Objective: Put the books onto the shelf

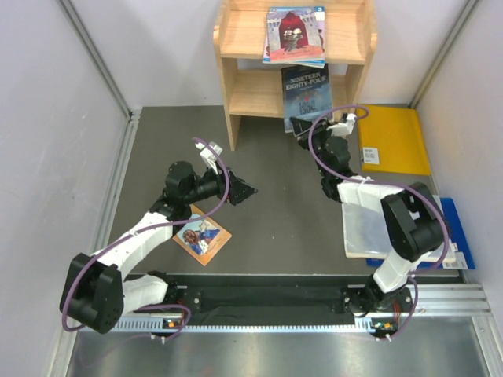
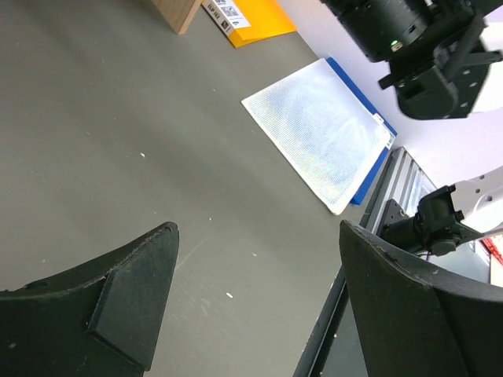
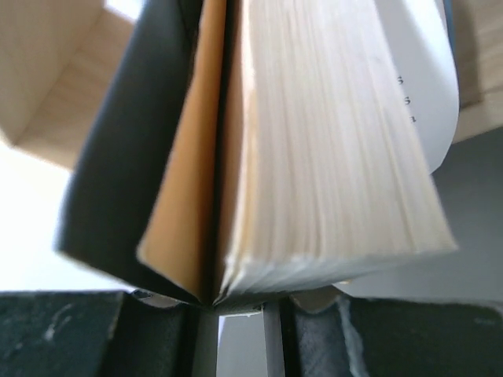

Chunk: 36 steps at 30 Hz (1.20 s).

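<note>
The pale wooden shelf (image 1: 244,94) stands at the far middle. On its top tier lies a stack of books (image 1: 295,35), a red-and-pink cover uppermost. The dark blue "Nineteen Eighty-Four" (image 1: 306,94) leans half into the lower tier, and my right gripper (image 1: 301,126) is shut on its near edge. In the right wrist view its pages (image 3: 330,157) fan out above the right gripper (image 3: 236,302). An orange book (image 1: 202,234) lies flat on the mat beside the left arm. My left gripper (image 1: 247,191) hovers open over bare mat, its fingers (image 2: 141,283) wide apart around nothing.
A yellow folder (image 1: 393,140) lies right of the shelf. A clear plastic sheet (image 1: 369,228) rests on a blue board (image 1: 457,236) at the right, also seen as the sheet (image 2: 322,129) in the left wrist view. A metal rail (image 1: 275,302) runs along the near edge.
</note>
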{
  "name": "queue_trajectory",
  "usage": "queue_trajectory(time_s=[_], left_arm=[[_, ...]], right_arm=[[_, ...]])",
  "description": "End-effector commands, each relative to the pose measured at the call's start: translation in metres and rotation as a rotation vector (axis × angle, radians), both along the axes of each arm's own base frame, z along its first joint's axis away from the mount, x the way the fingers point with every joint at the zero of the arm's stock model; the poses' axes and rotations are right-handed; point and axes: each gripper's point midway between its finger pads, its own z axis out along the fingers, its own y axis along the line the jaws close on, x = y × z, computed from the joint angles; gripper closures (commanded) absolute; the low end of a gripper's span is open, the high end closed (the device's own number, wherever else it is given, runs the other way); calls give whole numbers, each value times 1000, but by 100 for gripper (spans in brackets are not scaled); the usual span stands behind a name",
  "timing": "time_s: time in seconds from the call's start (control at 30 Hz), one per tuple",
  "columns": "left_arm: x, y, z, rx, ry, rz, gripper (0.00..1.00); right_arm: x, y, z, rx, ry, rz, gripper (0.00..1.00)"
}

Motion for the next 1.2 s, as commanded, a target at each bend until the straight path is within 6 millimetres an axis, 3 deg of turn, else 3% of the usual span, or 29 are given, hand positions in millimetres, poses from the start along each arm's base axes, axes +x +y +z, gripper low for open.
queue_trajectory(time_s=[0.0,0.33,0.6,1.17], left_arm=[[-1,1,5,-2,-42,1,13],[0,1,1,9,-34,0,13],[-2,2,-1,12,-31,0,13],[-7,1,-5,-2,-15,-11,14]], right_arm=[[8,-41,64,57,-51,-191,100],[23,-43,42,136,103,-222,100],[35,-32,44,180,136,-169,100],[44,-52,48,302,92,-127,100]])
